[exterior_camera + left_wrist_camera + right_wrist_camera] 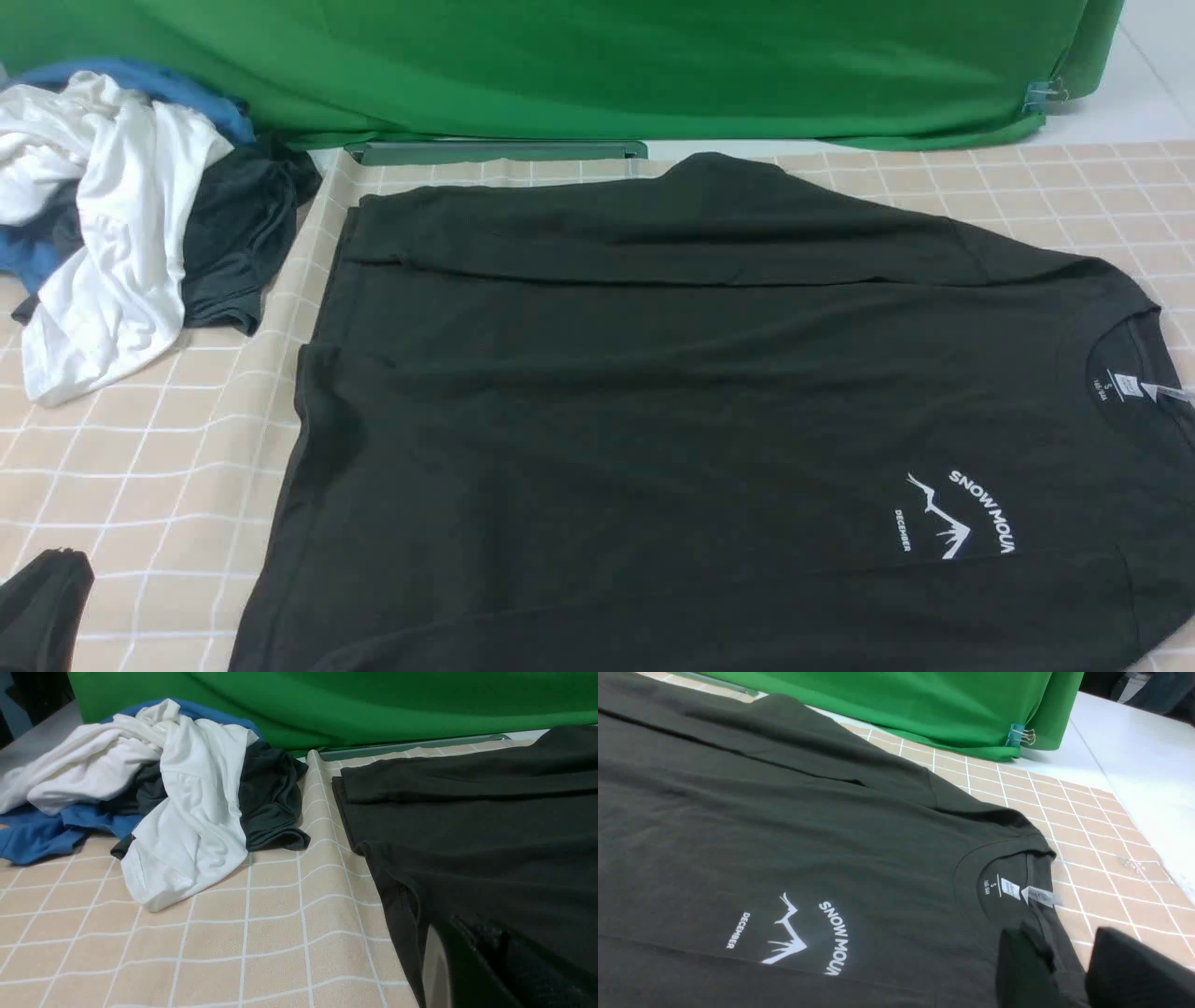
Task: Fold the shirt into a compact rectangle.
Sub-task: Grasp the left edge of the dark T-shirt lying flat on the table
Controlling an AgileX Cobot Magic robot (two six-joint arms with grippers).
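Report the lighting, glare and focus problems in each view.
Front view: soft, even light with no glare; the shirt is so dark its folds barely read, though the logo stays legible. Left wrist view: white garment bright but not blown out; left claw a near, dark blur. Right wrist view: logo sharp, right claw out of focus, white tabletop washed out.

Illumination is bright and diffuse; shadows are soft. The shirt renders nearly featureless black. Nearest wrist-view foreground is defocused.
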